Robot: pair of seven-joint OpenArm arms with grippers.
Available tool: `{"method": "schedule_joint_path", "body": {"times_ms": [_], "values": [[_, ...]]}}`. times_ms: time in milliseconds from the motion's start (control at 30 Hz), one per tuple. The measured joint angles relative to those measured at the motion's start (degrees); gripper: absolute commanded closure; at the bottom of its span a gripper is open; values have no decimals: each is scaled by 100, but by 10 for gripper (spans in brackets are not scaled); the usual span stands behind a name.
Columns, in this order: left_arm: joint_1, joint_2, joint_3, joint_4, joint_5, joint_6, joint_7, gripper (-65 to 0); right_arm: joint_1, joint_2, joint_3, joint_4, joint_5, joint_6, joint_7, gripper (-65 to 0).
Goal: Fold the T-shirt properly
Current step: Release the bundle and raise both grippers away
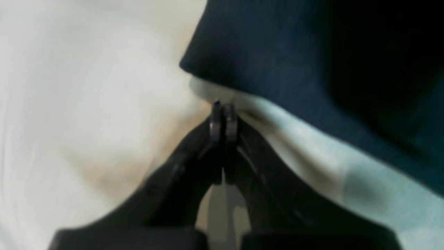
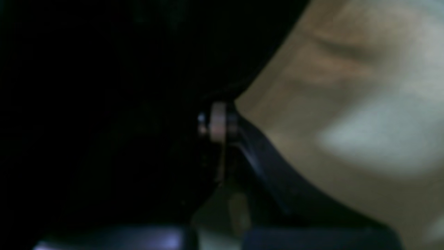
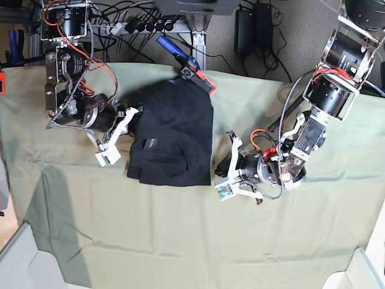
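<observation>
The left pincer (image 1: pixel 222 119), jaws pressed together on nothing, sits beside the shirt (image 3: pixel 174 135); the right pincer (image 2: pixel 216 121) holds the shirt's edge. Soft, limp, light cloth: best pinched at hem corners.

A pale green cloth (image 3: pixel 180 229) covers the whole work surface and shows shallow creases. A blue-handled tool (image 3: pixel 171 49) lies at the far edge, touching an orange-and-black tool (image 3: pixel 197 77). Black cables and a power strip (image 3: pixel 129 25) sit behind the cloth. White bins (image 3: pixel 18 259) occupy the near corners.
</observation>
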Motion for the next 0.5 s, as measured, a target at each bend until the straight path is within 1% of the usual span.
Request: {"method": "schedule_joint_path", "body": {"times_ms": [33, 67, 100, 133, 200, 267, 333, 400, 500], "values": [[-17, -2, 0, 0, -31, 153, 87, 0, 9, 0, 2, 15, -90, 0, 0, 0], [-55, -7, -2, 0, -52, 299, 291, 0, 22, 0, 44, 24, -157, 0, 2, 0], [-114, -26, -4, 0, -146, 372, 560, 0, 22, -2, 116, 28, -173, 0, 26, 0], [-179, -52, -17, 13, -367, 385, 817, 0, 20, -20, 212, 31, -181, 0, 24, 0], [-205, -162, -114, 195, -802, 409, 1163, 0, 15, -46, 476, 33, -199, 0, 46, 0], [-166, -404, -166, 492, -1311, 391, 1366, 0, 22, -44, 791, 35, -201, 0, 109, 0], [-24, -673, -190, 848, -1547, 291, 1443, 0, 28, -42, 1088, 39, -236, 0, 103, 0], [234, -861, -199, 1211, -1563, 249, 1464, 0, 28, -44, 1331, 39, -234, 0, 103, 0], [675, -953, -177, 1567, -1578, 210, 1506, 0, 28, -22, 1517, 39, -223, 0, 68, 0]]}}
